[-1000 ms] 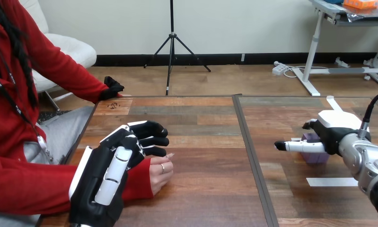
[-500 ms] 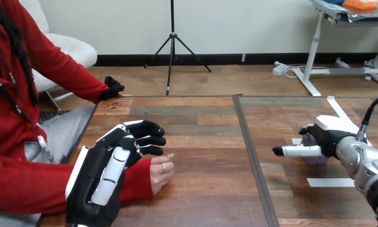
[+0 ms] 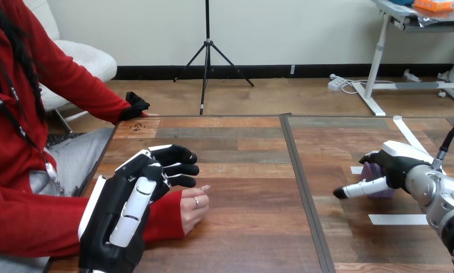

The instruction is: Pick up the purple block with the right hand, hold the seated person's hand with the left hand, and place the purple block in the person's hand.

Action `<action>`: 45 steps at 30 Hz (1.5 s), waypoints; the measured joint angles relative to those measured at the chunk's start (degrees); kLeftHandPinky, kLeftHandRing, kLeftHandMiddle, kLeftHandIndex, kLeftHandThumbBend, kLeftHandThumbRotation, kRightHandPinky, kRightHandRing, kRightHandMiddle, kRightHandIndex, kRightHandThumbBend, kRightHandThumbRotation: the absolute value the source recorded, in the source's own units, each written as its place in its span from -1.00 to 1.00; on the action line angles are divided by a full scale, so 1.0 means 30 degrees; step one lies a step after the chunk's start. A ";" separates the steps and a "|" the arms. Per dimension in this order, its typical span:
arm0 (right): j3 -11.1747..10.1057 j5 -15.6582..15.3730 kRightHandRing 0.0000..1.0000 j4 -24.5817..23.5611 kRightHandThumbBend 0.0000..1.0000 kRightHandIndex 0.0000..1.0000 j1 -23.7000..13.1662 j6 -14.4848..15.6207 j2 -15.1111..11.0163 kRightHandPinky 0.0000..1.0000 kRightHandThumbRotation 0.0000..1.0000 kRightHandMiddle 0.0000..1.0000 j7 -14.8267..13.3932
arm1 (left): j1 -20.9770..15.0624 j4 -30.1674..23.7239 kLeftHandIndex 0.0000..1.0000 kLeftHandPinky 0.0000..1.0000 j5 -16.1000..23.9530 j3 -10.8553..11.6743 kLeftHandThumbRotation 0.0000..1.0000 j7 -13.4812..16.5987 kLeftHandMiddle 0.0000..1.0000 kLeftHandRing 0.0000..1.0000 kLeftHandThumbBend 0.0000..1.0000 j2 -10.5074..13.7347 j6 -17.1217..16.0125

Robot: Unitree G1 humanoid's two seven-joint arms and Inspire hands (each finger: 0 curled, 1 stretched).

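Wooden table, right hand fingers over purple block, left hand fingers apart

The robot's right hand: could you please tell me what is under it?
The purple block sits on the table beneath the right hand. Only part of its purple side shows. The hand covers its top, so the grip cannot be judged.

The right hand covers most of the purple block, so a grip on it cannot be told. The left hand, cut off by the bottom edge, hides part of the person's forearm; contact between them cannot be told.
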 measured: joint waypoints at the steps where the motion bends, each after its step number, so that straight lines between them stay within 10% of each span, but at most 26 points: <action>1: 0.0000 -0.0002 0.83 -0.0003 0.92 0.75 -0.0004 -0.0001 -0.0004 0.53 -0.17 0.83 -0.0010 | -0.0001 0.0000 0.20 0.19 0.0010 0.0001 0.52 0.0005 0.32 0.29 0.14 0.0000 0.0000; 45: -0.0268 0.0171 0.84 -0.0070 0.86 0.75 -0.0232 0.0041 -0.0150 0.50 -0.56 0.86 0.0873 | -0.0001 -0.0006 0.17 0.15 0.0434 0.0001 0.57 0.0413 0.30 0.28 0.19 0.0023 0.0011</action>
